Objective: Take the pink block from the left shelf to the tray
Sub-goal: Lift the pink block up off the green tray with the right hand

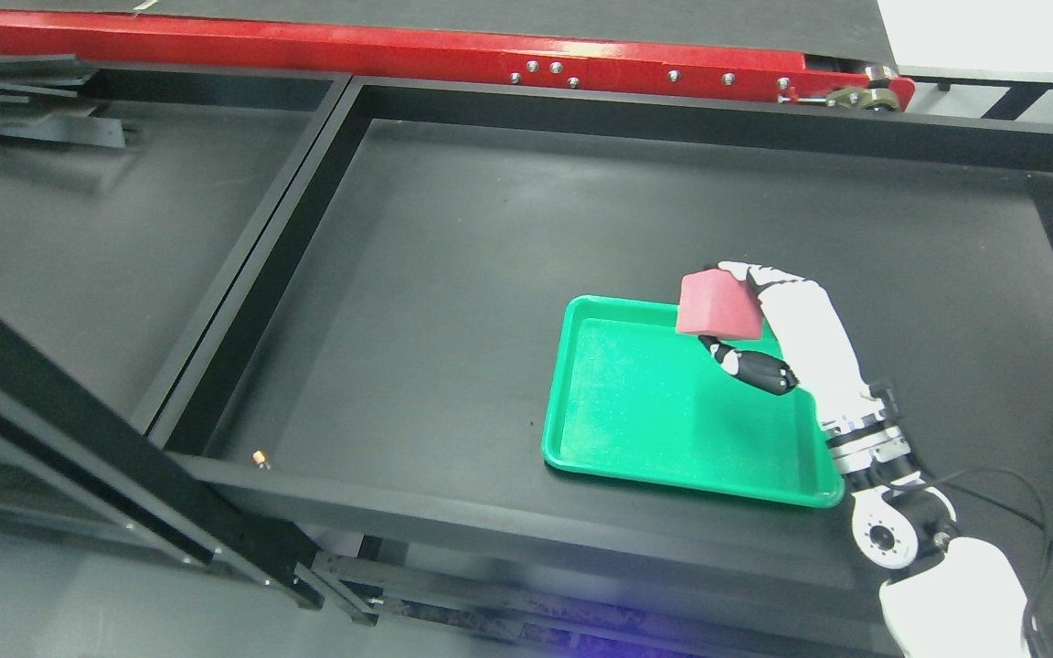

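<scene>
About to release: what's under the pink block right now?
The block, held in the right hand, hangs over the far right corner of the green tray. The tray floor that shows is bare; the patch behind block and thumb is hidden.

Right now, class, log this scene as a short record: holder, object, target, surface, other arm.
holder: right hand, fingers closed on the block
object: pink block, held above the tray's far right corner
target: green tray, nothing lying in it
surface: black table with raised rim
other arm: left hand not in view
</scene>
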